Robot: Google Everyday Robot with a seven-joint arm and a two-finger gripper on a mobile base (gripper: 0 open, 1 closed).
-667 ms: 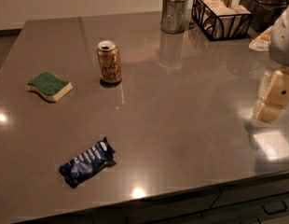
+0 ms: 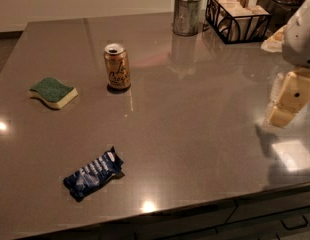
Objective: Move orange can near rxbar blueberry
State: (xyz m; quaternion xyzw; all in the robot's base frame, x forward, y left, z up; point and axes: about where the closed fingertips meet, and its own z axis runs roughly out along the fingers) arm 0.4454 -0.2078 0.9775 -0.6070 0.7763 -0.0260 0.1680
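The orange can [image 2: 117, 66] stands upright on the grey countertop [image 2: 195, 134], left of the middle and toward the back. The rxbar blueberry [image 2: 93, 174], a flat dark blue wrapper with white lettering, lies near the front left, well apart from the can. My gripper [image 2: 285, 106] hangs at the right edge of the camera view, well above the counter. It is far to the right of both things and holds nothing that I can see.
A green-and-yellow sponge [image 2: 53, 92] lies left of the can. At the back stand a grey metal cup [image 2: 186, 14] with white items in it and a black wire basket [image 2: 236, 18]. The counter's front edge runs across the bottom, with drawers below.
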